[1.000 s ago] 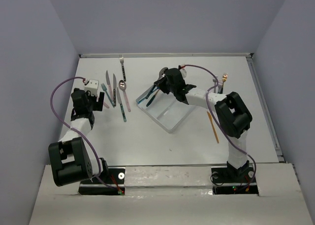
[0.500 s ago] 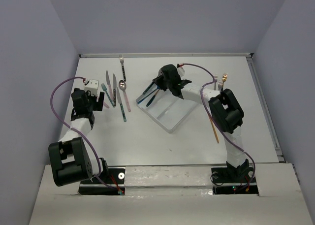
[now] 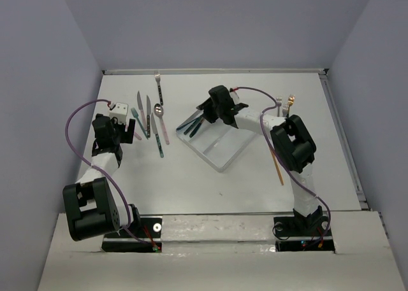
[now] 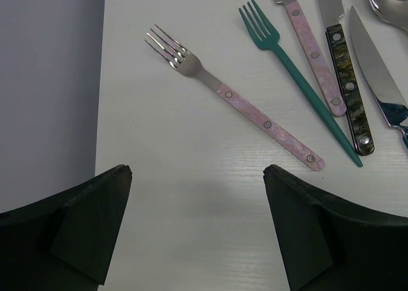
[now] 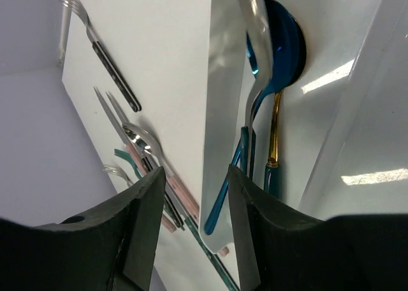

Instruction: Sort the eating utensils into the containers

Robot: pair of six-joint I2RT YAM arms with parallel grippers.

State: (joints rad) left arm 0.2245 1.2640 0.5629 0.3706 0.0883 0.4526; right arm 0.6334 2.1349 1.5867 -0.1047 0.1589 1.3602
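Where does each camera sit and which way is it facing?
Top external: above, behind the bases, looking down on the table; both arms show.
Left wrist: on the left arm, facing down past the left gripper at a teal fork.
Right wrist: on the right arm, past the right gripper into the tray.
Shared: top and left wrist show that fork.

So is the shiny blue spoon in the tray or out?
In. The blue spoon lies inside the tray, between the clear walls of an outer compartment.

Right elbow [image 3: 292, 143] shifted leftward, right gripper [image 3: 206, 106] turned slightly at tray [image 3: 222, 158] corner.
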